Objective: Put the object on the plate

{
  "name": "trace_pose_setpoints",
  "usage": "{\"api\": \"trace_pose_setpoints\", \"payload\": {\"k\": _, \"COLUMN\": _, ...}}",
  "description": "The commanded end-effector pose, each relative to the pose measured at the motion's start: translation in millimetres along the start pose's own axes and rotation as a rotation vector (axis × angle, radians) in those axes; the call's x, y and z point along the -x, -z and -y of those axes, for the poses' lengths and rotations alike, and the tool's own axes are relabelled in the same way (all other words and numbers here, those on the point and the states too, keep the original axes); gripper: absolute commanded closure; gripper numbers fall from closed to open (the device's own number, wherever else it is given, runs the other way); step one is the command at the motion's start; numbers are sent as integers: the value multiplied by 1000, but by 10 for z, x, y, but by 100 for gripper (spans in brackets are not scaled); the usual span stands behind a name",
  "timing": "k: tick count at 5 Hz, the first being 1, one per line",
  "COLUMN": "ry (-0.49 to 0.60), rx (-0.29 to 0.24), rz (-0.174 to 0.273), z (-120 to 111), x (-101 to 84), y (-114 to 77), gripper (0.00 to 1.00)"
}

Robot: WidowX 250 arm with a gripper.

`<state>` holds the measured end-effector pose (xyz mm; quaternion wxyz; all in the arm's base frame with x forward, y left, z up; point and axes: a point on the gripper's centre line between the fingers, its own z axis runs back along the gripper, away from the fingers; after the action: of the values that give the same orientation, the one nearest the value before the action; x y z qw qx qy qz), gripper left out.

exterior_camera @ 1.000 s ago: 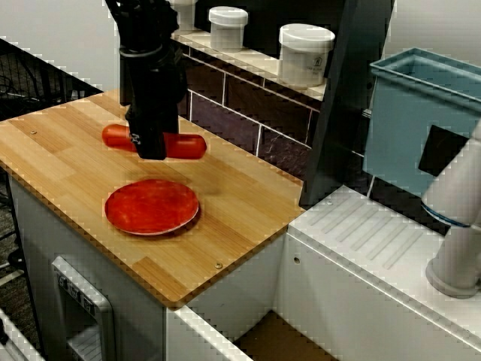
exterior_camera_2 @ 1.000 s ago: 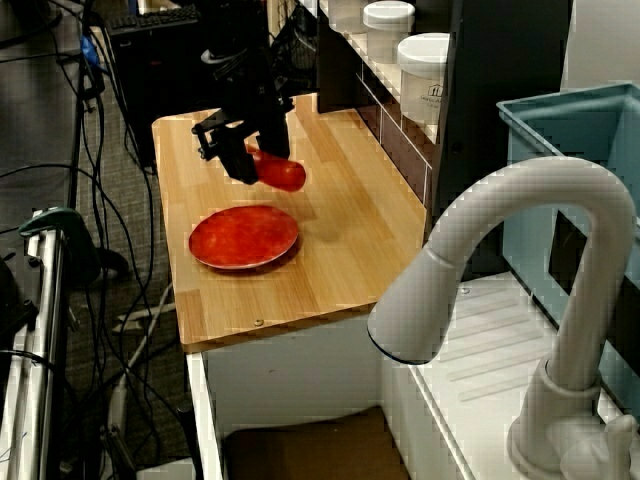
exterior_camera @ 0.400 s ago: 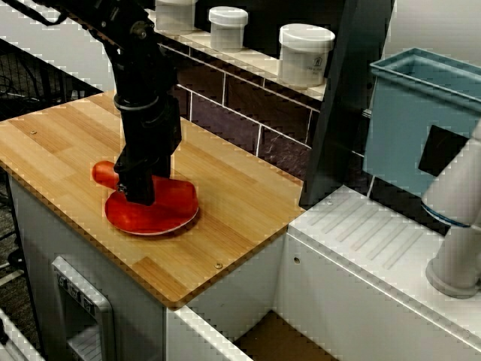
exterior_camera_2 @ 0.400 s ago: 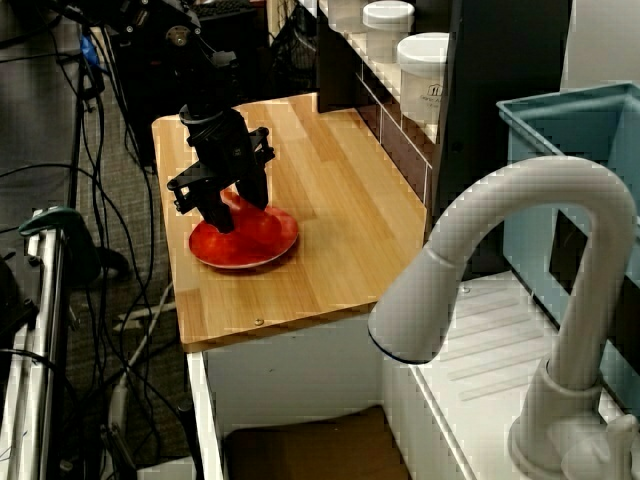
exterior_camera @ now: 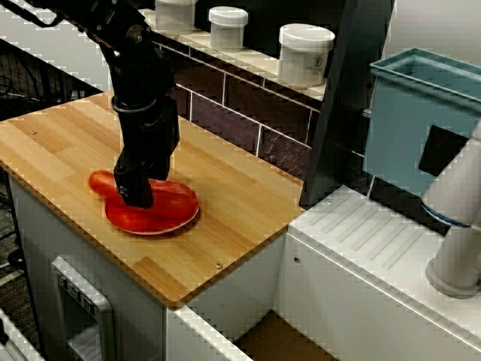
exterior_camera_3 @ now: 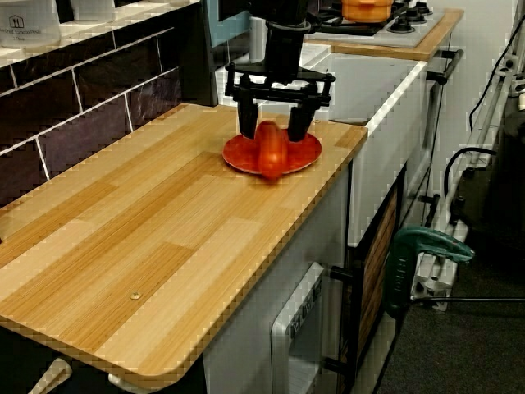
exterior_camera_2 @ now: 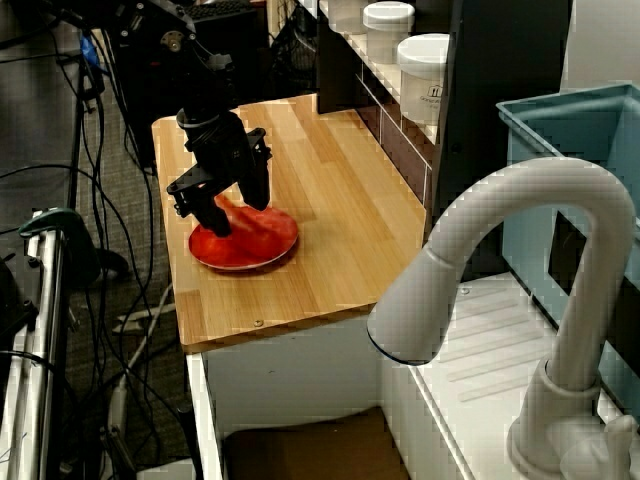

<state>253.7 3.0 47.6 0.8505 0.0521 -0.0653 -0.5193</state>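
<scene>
The object, a glossy red-orange sausage (exterior_camera: 101, 182), lies across the red plate (exterior_camera: 161, 222), with one end sticking out past the rim. In the low view along the counter the sausage (exterior_camera_3: 271, 152) points toward the camera over the plate (exterior_camera_3: 305, 153). My black gripper (exterior_camera_3: 272, 130) stands upright over it, open, with a finger (exterior_camera_3: 247, 125) on each side and a small gap to the sausage. In the view past the faucet the gripper (exterior_camera_2: 237, 208) hides part of the sausage (exterior_camera_2: 243, 217) on the plate (exterior_camera_2: 262, 250).
White lidded jars (exterior_camera: 304, 54) (exterior_camera: 227, 27) stand on the ledge over the tiled wall behind the wooden counter (exterior_camera: 248, 203). A dark post (exterior_camera: 342, 105), a blue bin (exterior_camera: 421, 113), and a white faucet (exterior_camera_2: 500, 270) are to the right.
The gripper carried the sausage from behind the plate forward and down onto it. Its fingers, shut on the sausage before, now stand apart.
</scene>
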Motion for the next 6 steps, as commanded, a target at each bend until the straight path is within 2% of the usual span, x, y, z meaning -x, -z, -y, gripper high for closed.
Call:
{"api": "trace_pose_setpoints", "payload": {"k": 1, "ry": -17, "rx": -16, "rz": 25, "z": -111, "x": 23, "y": -180, "gripper": 0}}
{"api": "trace_pose_setpoints", "payload": {"k": 3, "ry": -35, "rx": -2, "rz": 36, "z": -191, "x": 69, "y": -333, "gripper": 0}}
{"api": "trace_pose_setpoints", "payload": {"k": 4, "ry": -13, "rx": 9, "rz": 21, "z": -185, "x": 93, "y": -380, "gripper": 0}}
{"api": "trace_pose_setpoints", "payload": {"k": 6, "ry": -13, "rx": 9, "rz": 21, "z": -185, "x": 93, "y": -380, "gripper": 0}}
